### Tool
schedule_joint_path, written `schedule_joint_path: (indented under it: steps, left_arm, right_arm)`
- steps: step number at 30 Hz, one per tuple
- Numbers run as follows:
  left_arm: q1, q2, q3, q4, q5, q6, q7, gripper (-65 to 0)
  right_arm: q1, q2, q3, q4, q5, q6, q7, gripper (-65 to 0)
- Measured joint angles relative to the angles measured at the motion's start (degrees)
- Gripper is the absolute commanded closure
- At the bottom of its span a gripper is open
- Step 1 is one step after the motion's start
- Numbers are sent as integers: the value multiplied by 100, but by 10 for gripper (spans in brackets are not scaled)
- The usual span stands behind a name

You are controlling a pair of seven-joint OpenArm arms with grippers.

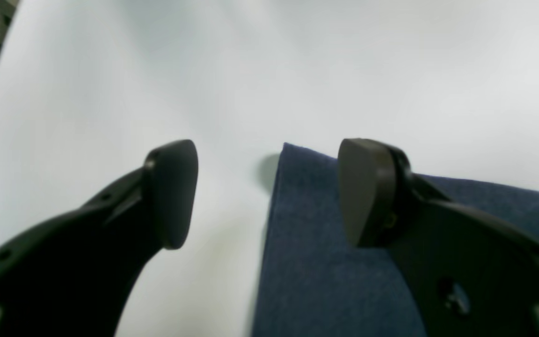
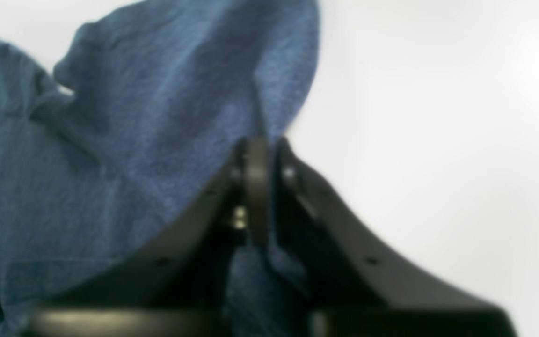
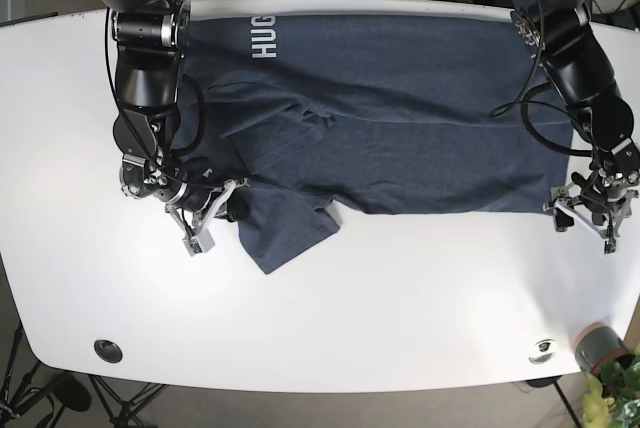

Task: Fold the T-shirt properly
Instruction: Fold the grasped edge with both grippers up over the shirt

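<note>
**Soft cloth, to be taken at its edges**

The T-shirt (image 3: 390,118) is spread on the tabletop (image 3: 400,298). The right hand (image 2: 256,140) is clamped on its sleeve; the left hand (image 1: 267,192) is held apart over a hem corner. Limp, light fabric is judged likely to sag.

Base view: a high camera looking almost straight down on the whole white table (image 3: 330,318), with both arms entering from the far edge and the T-shirt (image 3: 400,118) spread across the upper half. Left wrist view: mounted just behind the left gripper (image 1: 268,192), looking along its fingers from very close at the shirt's corner and bare tabletop, the same spot seen at the base view's right edge. Right wrist view: likewise close behind the right gripper (image 2: 256,154), facing bunched cloth seen at the base view's left.
</note>
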Motion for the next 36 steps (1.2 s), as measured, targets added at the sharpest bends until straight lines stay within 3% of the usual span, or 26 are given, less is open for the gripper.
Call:
schedule_joint_path:
  steps: [11, 16, 28, 32, 33, 35, 36]
  left_arm:
    - [-293, -70, 39, -1054, -15, 26, -22, -442]
    - [-326, -232, 240, -1506, -13, 87, -599, -442]
    - [-345, -330, 538, -2214, -87, 7, -1078, -418]
    - [-345, -330, 538, -2214, -90, 33, -1069, -251]
    - [-345, -330, 538, -2214, -85, 31, -1067, -144]
    - [-343, -328, 538, -2212, -111, 31, -1062, -3]
    - [-343, -321, 538, -2212, -90, 26, -1064, 0]
  right_arm:
    - [-31, -11, -4, 116, -24, 2, -87, 0]
    - [-48, -2, -2, 162, -24, 2, -109, 0]
    - [-48, -4, -4, 168, -24, 2, -109, 0]
    - [-48, -7, -4, 168, -24, 2, -107, 0]
    - [-46, -7, -4, 168, -24, 2, -109, 0]
    - [-44, -7, -4, 168, -26, 2, -109, 0]
    - [-42, -7, -4, 168, -26, 2, -109, 0]
